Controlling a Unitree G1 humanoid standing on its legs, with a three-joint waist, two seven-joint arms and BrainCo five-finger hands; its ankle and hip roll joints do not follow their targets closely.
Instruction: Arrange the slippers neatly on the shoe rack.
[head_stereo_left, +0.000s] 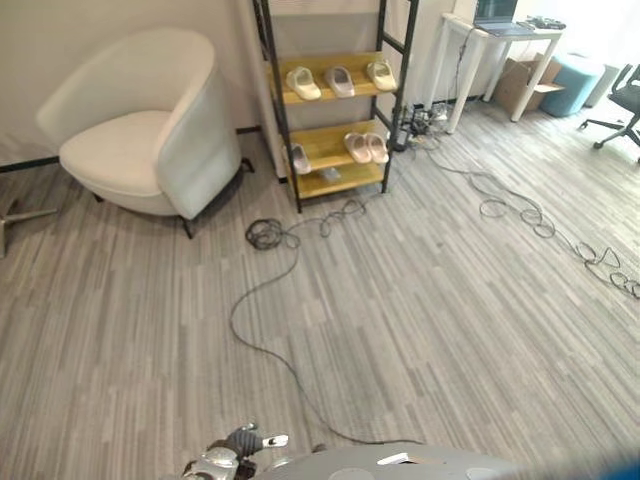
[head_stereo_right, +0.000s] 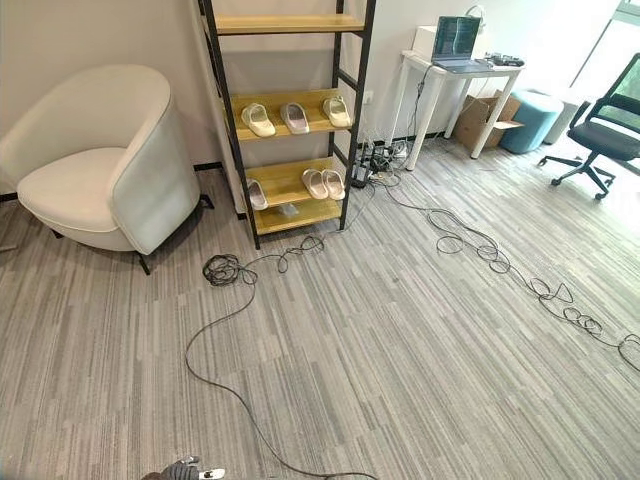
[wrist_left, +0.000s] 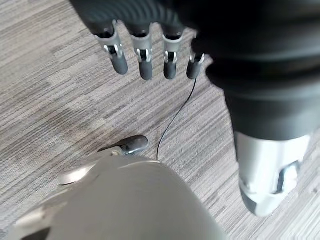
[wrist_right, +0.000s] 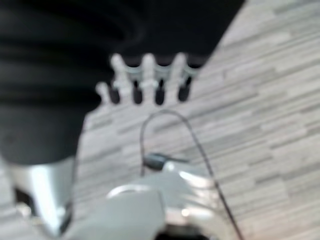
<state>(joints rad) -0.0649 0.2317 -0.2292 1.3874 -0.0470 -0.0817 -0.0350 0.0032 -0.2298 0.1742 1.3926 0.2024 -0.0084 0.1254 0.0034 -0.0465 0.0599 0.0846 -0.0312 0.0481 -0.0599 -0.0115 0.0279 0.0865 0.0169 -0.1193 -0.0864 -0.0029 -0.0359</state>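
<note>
A black-framed shoe rack (head_stereo_left: 325, 142) with wooden shelves stands against the far wall. Its upper shelf carries three pale slippers (head_stereo_left: 340, 80) in a row. On the shelf below, a pinkish pair (head_stereo_left: 366, 147) sits at the right end and a single grey slipper (head_stereo_left: 300, 158) at the left end. My left hand (wrist_left: 145, 60) hangs low over the grey floor, far from the rack, fingers straight and holding nothing. My right hand (wrist_right: 147, 82) hangs over the floor as well, fingers relaxed and empty.
A white armchair (head_stereo_left: 140, 130) stands left of the rack. Loose cables (head_stereo_left: 530, 215) trail across the floor on the right. A white desk (head_stereo_left: 500, 30) with a laptop, a cardboard box, a teal pouf (head_stereo_left: 572, 80) and an office chair (head_stereo_left: 625, 100) fill the far right.
</note>
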